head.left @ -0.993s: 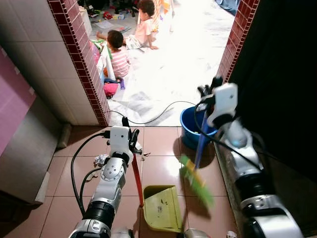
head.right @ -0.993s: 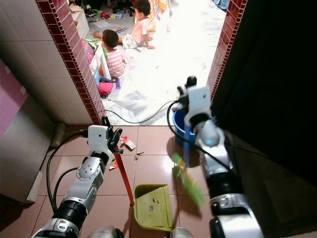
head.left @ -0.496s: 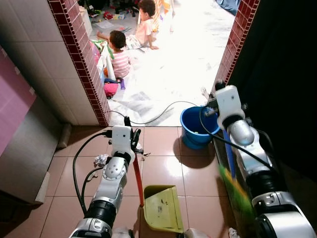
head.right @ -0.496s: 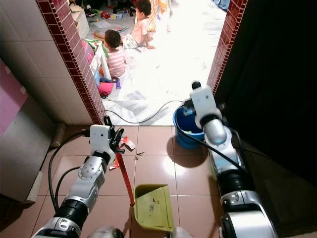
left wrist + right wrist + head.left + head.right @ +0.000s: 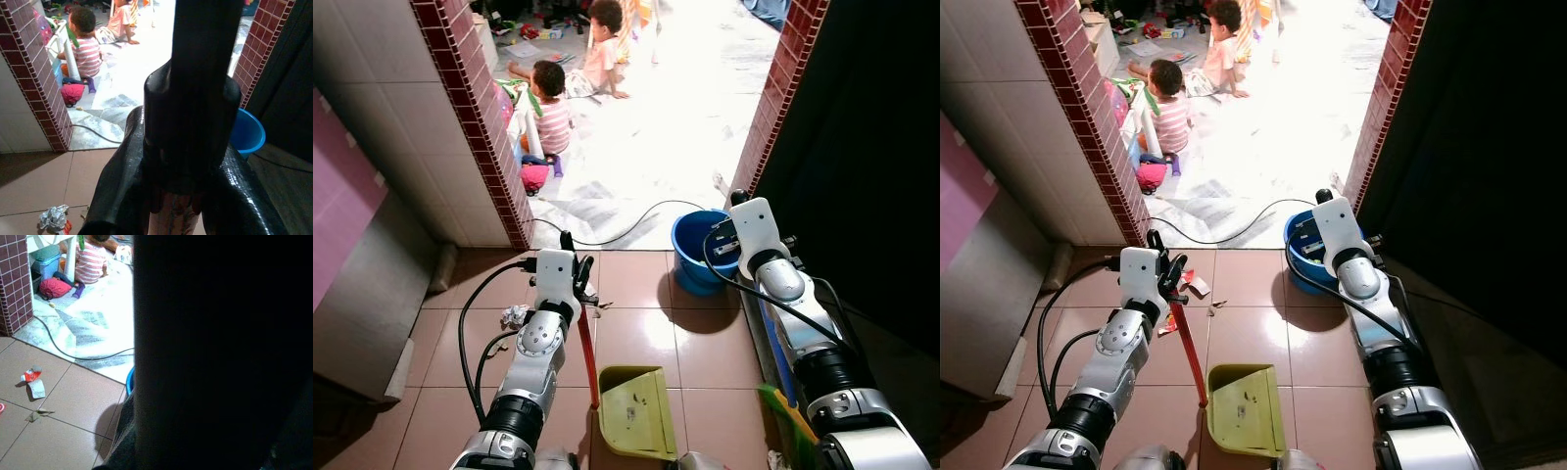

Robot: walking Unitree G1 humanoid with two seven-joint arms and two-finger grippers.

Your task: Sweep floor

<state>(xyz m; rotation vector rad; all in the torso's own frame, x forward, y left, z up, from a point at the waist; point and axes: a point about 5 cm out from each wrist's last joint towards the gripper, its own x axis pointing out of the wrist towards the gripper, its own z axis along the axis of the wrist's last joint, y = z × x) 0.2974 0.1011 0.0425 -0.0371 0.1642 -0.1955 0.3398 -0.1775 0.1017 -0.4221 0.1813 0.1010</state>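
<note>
My left gripper [image 5: 570, 282] is shut on the red handle [image 5: 585, 351] of a yellow-green dustpan [image 5: 631, 406], which rests on the brown tiles in front of me. My right gripper [image 5: 722, 237] hangs by the blue bucket's rim, shut on a broom; its blue handle [image 5: 775, 338] runs down beside my right arm to green bristles [image 5: 788, 419] against the dark wall. Litter lies left of the dustpan handle: a crumpled foil wad [image 5: 514, 315] and red and white scraps [image 5: 1191, 282]. In the right wrist view the scraps [image 5: 33, 381] lie on the tiles beyond the dark handle.
A blue bucket [image 5: 697, 250] stands at the doorway's right side. A black cable [image 5: 617, 235] crosses the threshold. Two children [image 5: 548, 103] sit on the bright floor beyond. Brick-red tiled pillars [image 5: 484, 137] flank the opening, and a dark wall [image 5: 871, 176] runs on my right.
My right arm has swung the broom from the middle of the floor to the right, down along the dark wall. The left gripper and dustpan have stayed put.
</note>
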